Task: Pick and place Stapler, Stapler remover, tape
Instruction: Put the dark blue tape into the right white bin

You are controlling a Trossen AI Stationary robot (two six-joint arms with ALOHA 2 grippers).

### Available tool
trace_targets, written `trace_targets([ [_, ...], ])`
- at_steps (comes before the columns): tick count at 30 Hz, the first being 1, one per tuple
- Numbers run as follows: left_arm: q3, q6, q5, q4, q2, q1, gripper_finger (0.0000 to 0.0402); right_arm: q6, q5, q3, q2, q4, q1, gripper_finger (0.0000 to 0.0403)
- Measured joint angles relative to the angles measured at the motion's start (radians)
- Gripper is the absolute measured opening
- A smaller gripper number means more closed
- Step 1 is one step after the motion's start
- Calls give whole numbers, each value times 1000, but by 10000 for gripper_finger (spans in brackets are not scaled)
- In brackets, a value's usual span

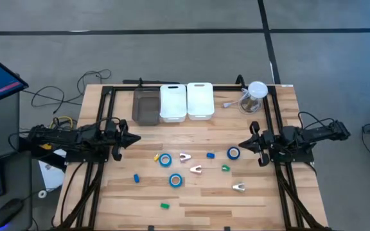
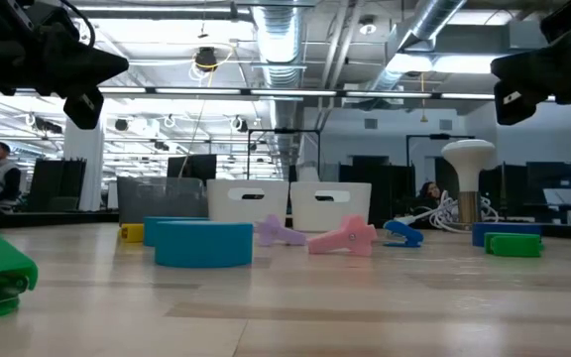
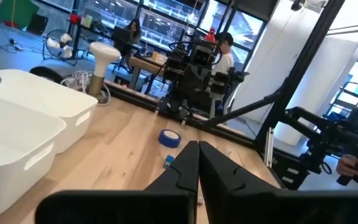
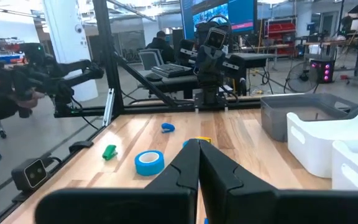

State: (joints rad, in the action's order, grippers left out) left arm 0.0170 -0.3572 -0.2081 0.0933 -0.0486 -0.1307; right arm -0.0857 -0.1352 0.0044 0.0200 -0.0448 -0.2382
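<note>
Bright-blue tape point(image 1: 166, 160) — white bins point(image 1: 173, 102), grey bin point(image 1: 146, 106).

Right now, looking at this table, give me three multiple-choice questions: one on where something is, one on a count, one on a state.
1. Where do the three rectangular plastic bins stand?
A. along the far edge of the wooden table
B. at the near edge
C. under the left arm

2. How many bright-blue ring-shaped tape rolls lie on the table?
A. one
B. three
C. five

3. How are the two end effectors?
A. both shut, holding nothing
B. both wide open
C. each gripping a roll

Answers:
1. A: the grey bin and two white bins line the far edge of the table.
2. B: rolls show at and.
3. A: the left end effector and right end effector have fingers together, above the table, clear of every item.
</note>
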Motion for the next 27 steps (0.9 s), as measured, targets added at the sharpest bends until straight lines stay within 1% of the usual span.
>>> trace_targets([
  [5,0,0,0,6,0,0,3,4,3,0,0,-3,0,0],
  [9,0,-20,0,48,-1,0,3,5,0,0,0,-69,0,0],
  [11,0,-78,-9,107,-1,2,3,-38,-29,3,0,-143,0,0],
  [12,0,-95,-18,128,0,3,3,-74,-51,13,-1,-151,1,0],
  [14,2,-100,-40,147,-6,3,3,-125,-97,49,1,-134,1,0],
  [16,13,-100,-83,142,-30,3,3,-129,-136,87,0,-121,1,0],
  [19,54,-100,-121,144,-104,3,3,-129,-202,143,15,-48,1,0],
  [22,108,-76,-155,141,-218,3,3,-149,-273,211,43,45,1,0],
  [24,148,-53,-183,140,-304,3,3,-179,-314,255,72,146,1,0],
  [27,202,-34,-215,140,-426,3,3,-283,-364,333,129,336,1,0],
])
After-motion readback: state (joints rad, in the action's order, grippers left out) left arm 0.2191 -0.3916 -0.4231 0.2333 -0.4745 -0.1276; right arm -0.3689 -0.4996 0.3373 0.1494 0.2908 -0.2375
